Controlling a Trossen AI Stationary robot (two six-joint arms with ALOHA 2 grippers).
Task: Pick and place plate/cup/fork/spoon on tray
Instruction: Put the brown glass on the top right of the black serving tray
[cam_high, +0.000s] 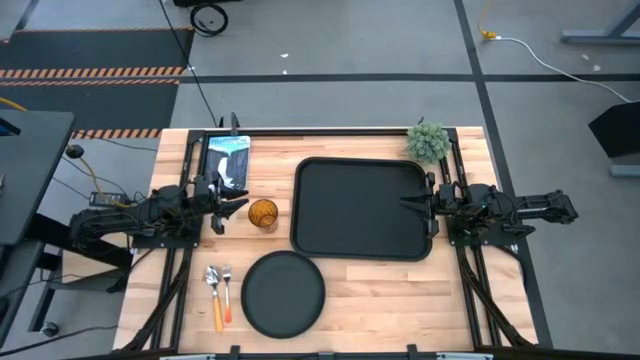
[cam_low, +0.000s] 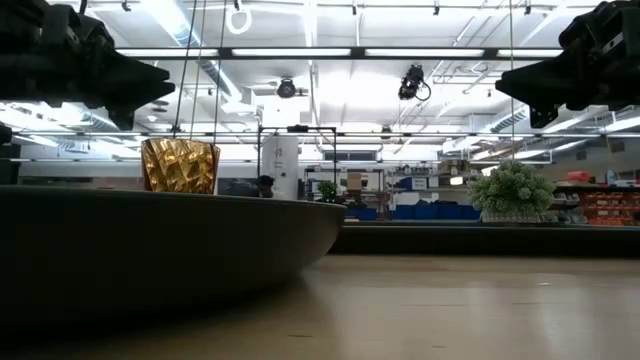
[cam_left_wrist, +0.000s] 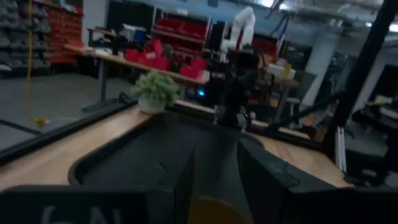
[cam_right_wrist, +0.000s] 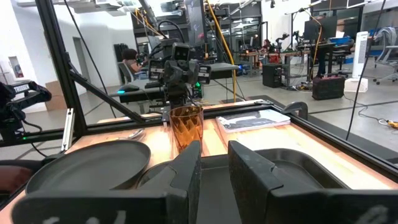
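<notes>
A large black tray (cam_high: 362, 208) sits empty at the table's centre, the round plate (cam_high: 284, 291) in front of it. The amber cup (cam_high: 263, 214) stands just beside the tray's left edge, directly ahead of the left gripper (cam_high: 236, 208), whose fingers are spread apart. The right gripper (cam_high: 412, 203), fingers parted, waits over the tray's right edge, farther from the cup.

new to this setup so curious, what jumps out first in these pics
The large black tray dominates the middle of the wooden table, empty. Left of it stands the amber cup, with the left tool right beside it. The round black plate lies near the front edge, the fork and spoon at its left.
</notes>
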